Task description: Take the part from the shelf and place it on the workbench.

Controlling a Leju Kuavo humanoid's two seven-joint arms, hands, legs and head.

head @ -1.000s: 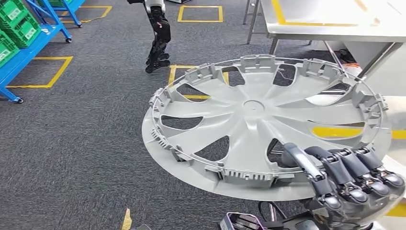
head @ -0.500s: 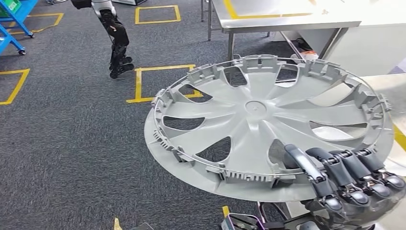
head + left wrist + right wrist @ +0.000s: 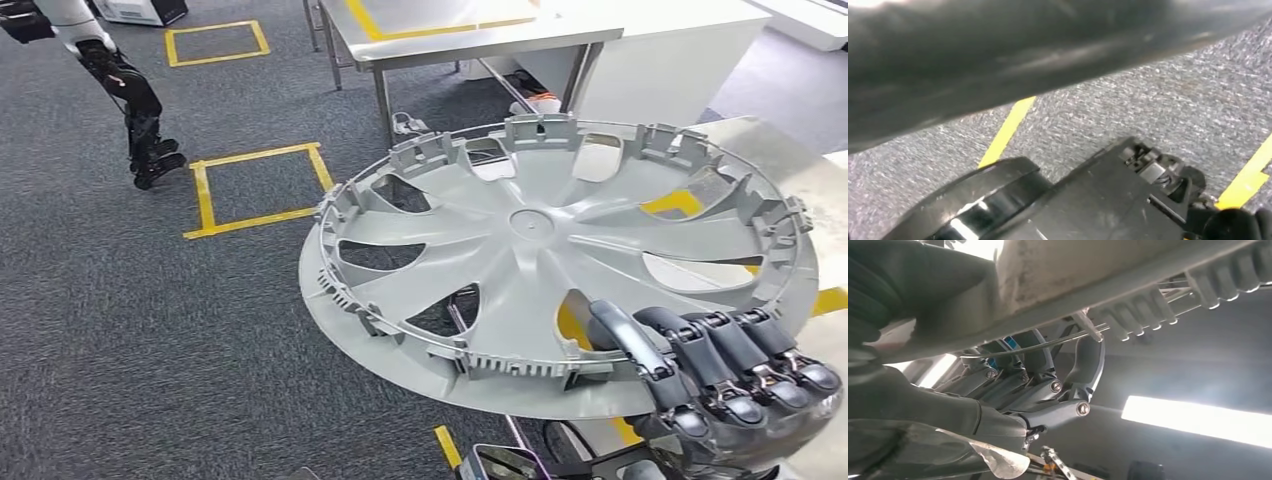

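The part is a large grey wheel cover [image 3: 540, 240], seen from its ribbed inner side and held roughly flat, tilted slightly, above the floor. My right hand [image 3: 720, 375] grips its near right rim, dark fingers curled over the edge. In the right wrist view the fingers [image 3: 1048, 385] hook around the cover's rim [image 3: 1128, 285] from beneath. A steel workbench [image 3: 470, 30] with yellow tape on its top stands ahead at the back. A pale metal surface [image 3: 790, 150] lies at the right, partly hidden behind the cover.
Another robot's dark legs [image 3: 140, 110] stand on the grey carpet at the far left. A yellow taped square [image 3: 255, 185] marks the floor between them and the cover. A white cabinet [image 3: 680, 60] sits beside the steel bench, with cables under it.
The whole picture has shifted leftward as the camera turned right: the blue shelf with green bins has gone out of frame and the steel bench has come nearer the centre. My grip on the cover is unchanged.
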